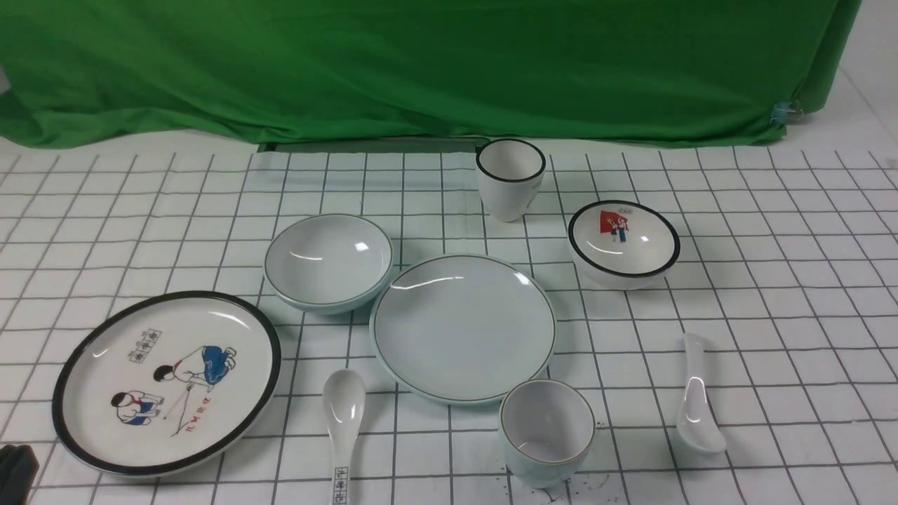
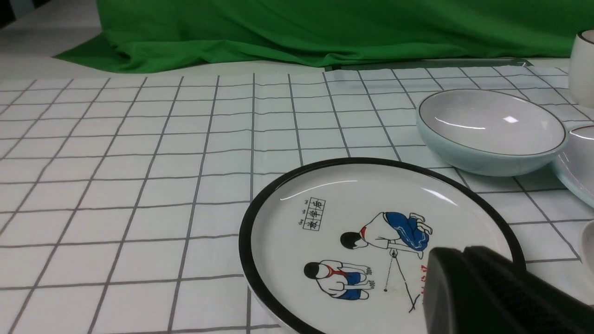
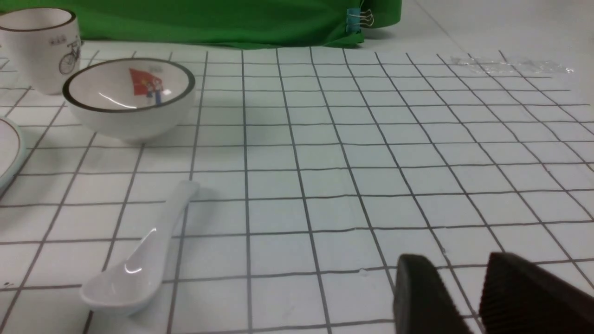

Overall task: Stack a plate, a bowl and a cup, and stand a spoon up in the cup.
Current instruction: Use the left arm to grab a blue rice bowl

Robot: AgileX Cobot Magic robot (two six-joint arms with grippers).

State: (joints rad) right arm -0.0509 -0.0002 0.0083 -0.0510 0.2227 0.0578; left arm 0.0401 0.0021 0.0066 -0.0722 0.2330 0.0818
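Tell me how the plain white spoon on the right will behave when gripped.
The spoon looks glossy, with bright highlights, so it will probably slip in a grip. It seems rigid ceramic: stiff, but likely to chip if dropped. Its rounded scoop may let it rock or swivel when pushed.

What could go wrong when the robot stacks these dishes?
It might grab the printed spoon instead of the plain white spoon, which lies flat and glossy and may slip. The pale blue bowl sits right beside the plain plate, so lifting it could knock the plate.
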